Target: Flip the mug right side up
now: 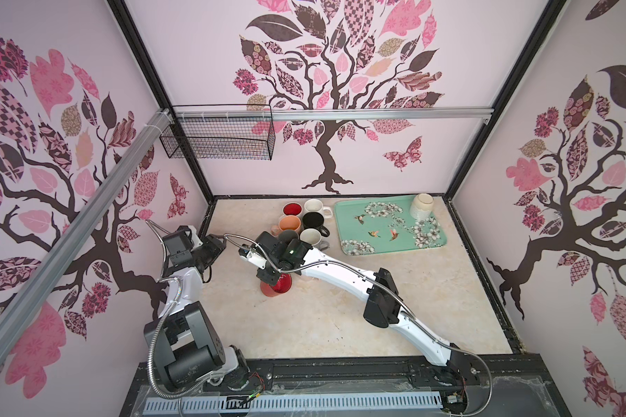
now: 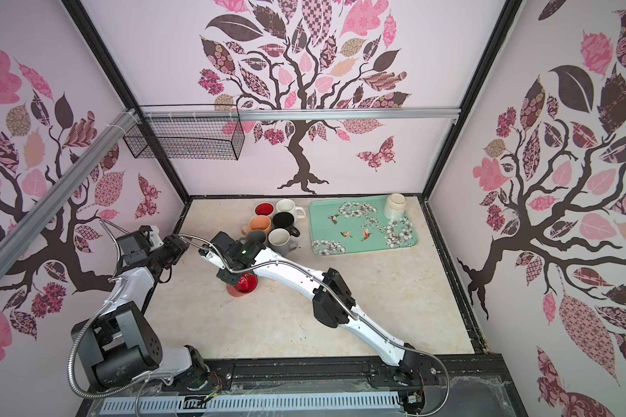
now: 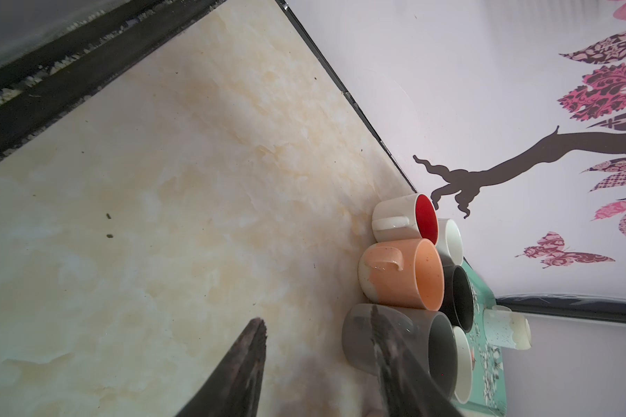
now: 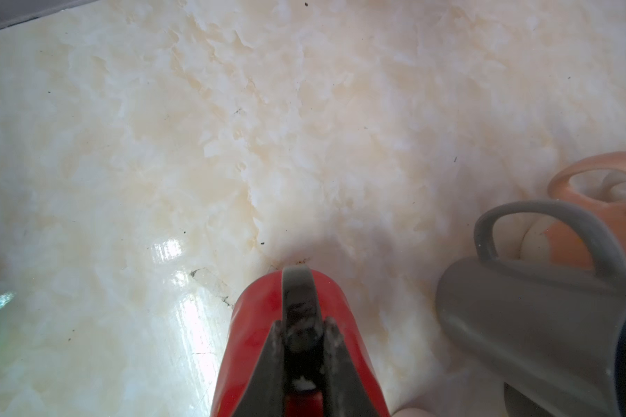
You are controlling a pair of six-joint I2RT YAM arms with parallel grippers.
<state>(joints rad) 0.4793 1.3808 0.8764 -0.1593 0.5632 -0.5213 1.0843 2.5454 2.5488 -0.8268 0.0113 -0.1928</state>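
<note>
Right gripper (image 4: 303,330) pinches the handle (image 4: 297,289) of the red mug (image 4: 253,325), tilted mouth-up; left gripper (image 3: 309,321) spread.

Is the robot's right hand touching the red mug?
Touching. The right wrist view shows the right hand shut on the red mug's dark handle, pinching it from both sides.

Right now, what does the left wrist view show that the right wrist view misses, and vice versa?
Only left wrist: the red-lined white mug, the black mug, the teal tray carrying a speckled cup, and the left gripper, open and empty. Only right wrist: the red mug, its dark handle pinched by the fingers of the right gripper. Both: the grey mug and peach mug on the marble tabletop.
</note>
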